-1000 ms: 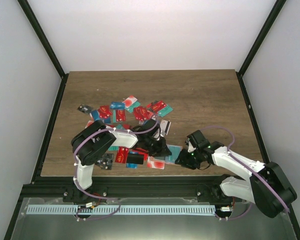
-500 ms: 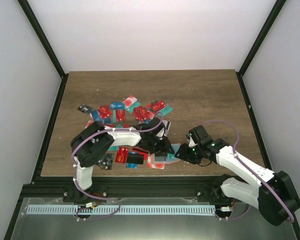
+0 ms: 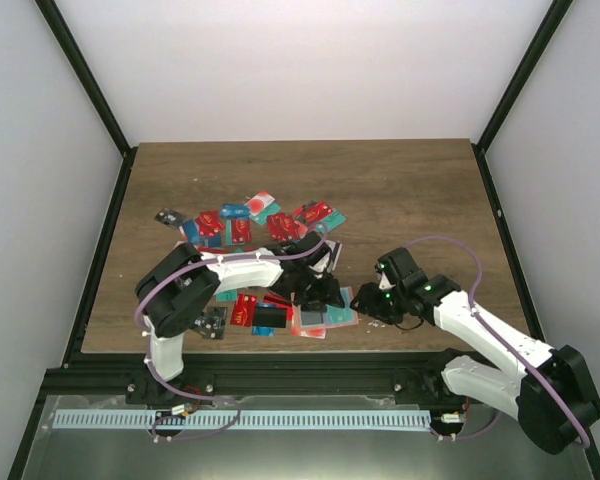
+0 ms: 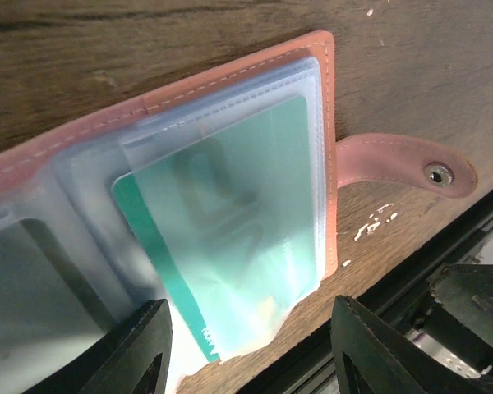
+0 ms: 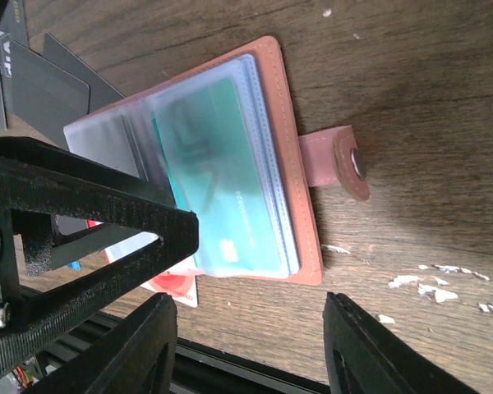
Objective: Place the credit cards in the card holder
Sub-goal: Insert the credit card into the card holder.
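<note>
- My left gripper (image 4: 248,349) has its jaws spread and grips nothing. The card holder (image 4: 230,107) lies opened flat just ahead of its fingertips.
- A teal card (image 4: 238,238) sits tucked inside the holder, its near end reaching between those fingers.
- My right gripper (image 5: 251,341) is also spread and empty, with the holder just ahead.
- The loose credit cards (image 3: 242,230) lie around the left arm.

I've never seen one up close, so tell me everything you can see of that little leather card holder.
The card holder is a salmon-tan, leather-looking wallet with pale stitching and rounded corners. It lies open on the wooden table, near its front edge. Inside are cloudy clear plastic sleeves; a teal card sits partly in one, its end poking out. A strap with a metal snap sticks out sideways, unfastened.
</note>
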`<act>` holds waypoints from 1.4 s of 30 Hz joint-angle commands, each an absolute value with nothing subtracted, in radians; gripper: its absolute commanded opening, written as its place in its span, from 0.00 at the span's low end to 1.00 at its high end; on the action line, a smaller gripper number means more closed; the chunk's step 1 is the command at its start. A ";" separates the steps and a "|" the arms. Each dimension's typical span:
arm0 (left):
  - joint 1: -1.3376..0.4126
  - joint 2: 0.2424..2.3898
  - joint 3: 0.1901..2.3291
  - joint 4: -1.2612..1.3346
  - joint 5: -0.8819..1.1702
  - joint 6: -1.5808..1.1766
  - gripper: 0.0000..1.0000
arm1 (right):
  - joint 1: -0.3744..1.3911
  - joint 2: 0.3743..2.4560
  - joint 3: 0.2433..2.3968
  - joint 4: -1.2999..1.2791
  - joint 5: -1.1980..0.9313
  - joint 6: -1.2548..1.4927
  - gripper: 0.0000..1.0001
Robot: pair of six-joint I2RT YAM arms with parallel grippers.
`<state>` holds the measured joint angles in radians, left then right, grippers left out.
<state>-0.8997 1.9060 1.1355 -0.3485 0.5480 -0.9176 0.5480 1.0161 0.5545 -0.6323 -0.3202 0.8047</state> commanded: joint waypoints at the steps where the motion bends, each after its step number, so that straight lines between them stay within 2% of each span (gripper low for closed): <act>1: -0.904 1.868 1.186 -0.488 0.480 -0.835 0.55 | 0.545 1.028 0.569 -0.577 -0.329 0.816 0.51; 5: -0.904 1.853 1.223 -0.544 0.461 -0.792 0.54 | 0.545 1.066 0.572 -0.529 -0.363 0.805 0.51; 7: -0.904 1.843 1.238 -0.580 0.439 -0.770 0.48 | 0.544 1.085 0.570 -0.497 -0.392 0.797 0.51; 9: -0.904 1.842 1.245 -0.598 0.421 -0.753 0.36 | 0.545 1.110 0.569 -0.470 -0.413 0.793 0.51; 12: -0.904 1.856 1.244 -0.601 0.413 -0.736 0.11 | 0.543 1.141 0.572 -0.445 -0.421 0.783 0.51; 14: -0.905 1.869 1.245 -0.601 0.404 -0.727 0.04 | 0.542 1.165 0.572 -0.431 -0.422 0.775 0.51; 42: -0.909 2.011 1.250 -0.572 0.407 -0.660 0.04 | 0.529 1.291 0.570 -0.404 -0.399 0.732 0.50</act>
<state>-0.8997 1.9694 1.2480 -0.5667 0.4297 -0.6868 0.5388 1.2869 0.5545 -0.4156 -0.4141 0.7509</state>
